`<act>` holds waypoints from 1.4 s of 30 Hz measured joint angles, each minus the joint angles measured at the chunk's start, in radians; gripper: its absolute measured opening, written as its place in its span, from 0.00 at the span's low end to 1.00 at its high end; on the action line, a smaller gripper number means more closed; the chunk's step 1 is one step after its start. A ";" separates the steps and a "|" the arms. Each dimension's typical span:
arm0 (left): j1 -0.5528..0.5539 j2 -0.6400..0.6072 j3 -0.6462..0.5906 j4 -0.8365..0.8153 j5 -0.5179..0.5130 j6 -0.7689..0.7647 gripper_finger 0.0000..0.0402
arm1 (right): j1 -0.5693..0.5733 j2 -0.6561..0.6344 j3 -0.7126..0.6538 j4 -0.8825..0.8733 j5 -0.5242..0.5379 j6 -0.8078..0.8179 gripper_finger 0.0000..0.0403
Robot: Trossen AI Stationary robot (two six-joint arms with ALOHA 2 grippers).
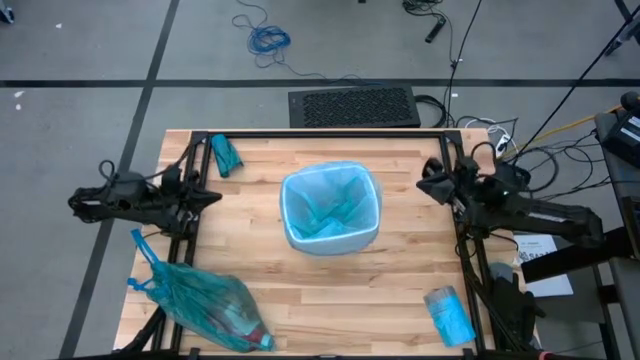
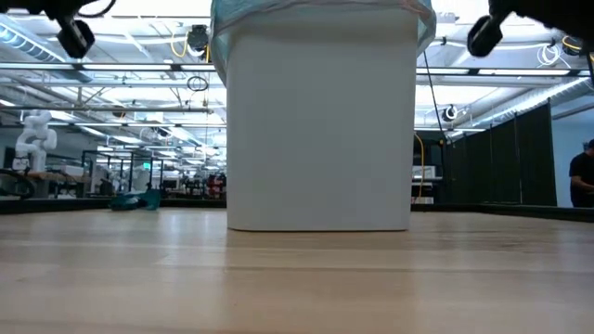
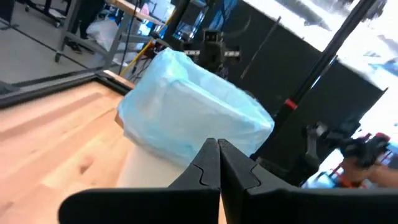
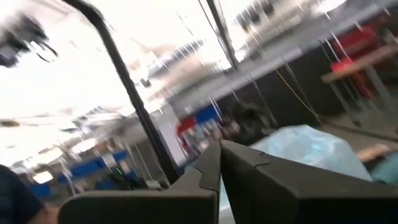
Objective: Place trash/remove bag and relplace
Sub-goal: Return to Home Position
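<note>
Well, seen from above, the white bin [image 1: 331, 246] stood upright in the middle of the wooden surface [image 1: 400, 290], a pale blue bag [image 1: 330, 205] lining it and folded out over the rim. A full teal bag [image 1: 205, 305], knotted at the top, lay on its side at seven o'clock near the corner, well apart from the bin, with something red showing through its lower end. A small teal roll [image 1: 225, 155] lay at eleven o'clock, and a flat blue packet [image 1: 450, 313] at five o'clock by the edge.

The left arm [image 1: 140, 198] hung at nine o'clock and the right arm [image 1: 520, 205] at three o'clock, each pointing inward toward the bin yet clear of it. The left arm's jaws were pressed together, holding nothing. The right arm's jaws were likewise together and bare.
</note>
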 joint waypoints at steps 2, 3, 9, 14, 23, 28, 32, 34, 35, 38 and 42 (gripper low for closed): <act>0.000 -0.034 -0.040 0.026 0.005 -0.022 0.00 | 0.000 -0.007 -0.090 0.153 0.004 0.038 0.01; 0.000 -0.049 -0.055 0.024 0.007 -0.026 0.00 | 0.000 -0.008 -0.132 0.213 0.004 0.063 0.01; 0.000 -0.060 -0.101 0.024 0.025 -0.052 0.00 | 0.000 -0.010 -0.302 0.465 0.004 0.195 0.02; 0.000 -0.060 -0.115 0.019 0.029 -0.069 0.00 | 0.000 -0.014 -0.297 0.452 0.002 0.171 0.01; 0.000 -0.061 -0.161 0.033 0.083 -0.083 0.00 | 0.000 -0.014 -0.297 0.373 0.000 0.168 0.00; 0.000 -0.061 -0.234 0.096 0.122 -0.105 0.00 | 0.000 -0.014 -0.297 0.325 -0.001 0.160 0.00; 0.000 -0.061 -0.294 0.186 0.143 -0.113 0.00 | 0.000 -0.014 -0.297 0.282 0.000 0.159 0.00; 0.000 -0.061 -0.318 0.226 0.146 -0.113 0.00 | 0.000 -0.014 -0.297 0.279 0.000 0.151 0.00; 0.000 -0.061 -0.329 0.245 0.146 -0.113 0.00 | 0.000 -0.014 -0.297 0.279 0.000 0.145 0.00; 0.000 -0.061 -0.350 0.277 0.146 -0.107 0.00 | 0.000 -0.014 -0.297 0.276 0.000 0.129 0.00; 0.000 -0.061 -0.401 0.359 0.146 -0.105 0.00 | 0.000 -0.014 -0.297 0.230 -0.005 0.106 0.00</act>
